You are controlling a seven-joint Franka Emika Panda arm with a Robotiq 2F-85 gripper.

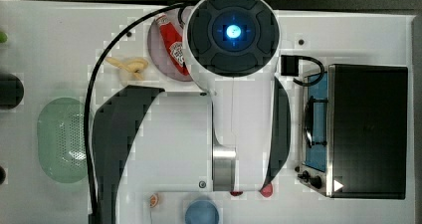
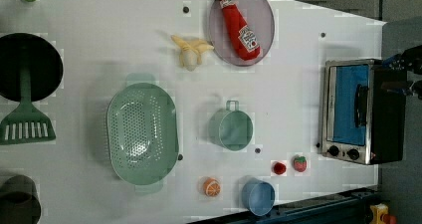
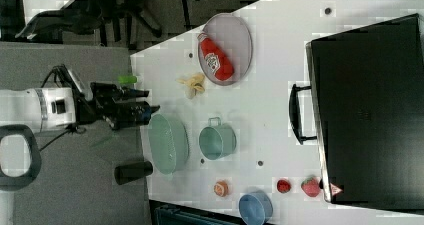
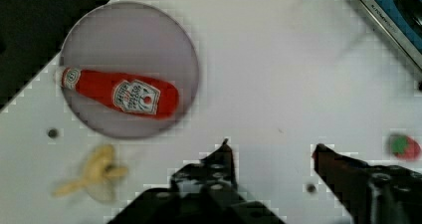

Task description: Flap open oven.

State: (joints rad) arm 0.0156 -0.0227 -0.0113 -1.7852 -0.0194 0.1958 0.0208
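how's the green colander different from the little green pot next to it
The colander is oval and clearly the larger; the pot is round and small. The colander's inside is dotted with holes; the pot's inside looks plain. The colander has a tab handle at each end; on the pot I make out one thin loop handle. Both are pale green, sit open side up on the white table, and look empty.
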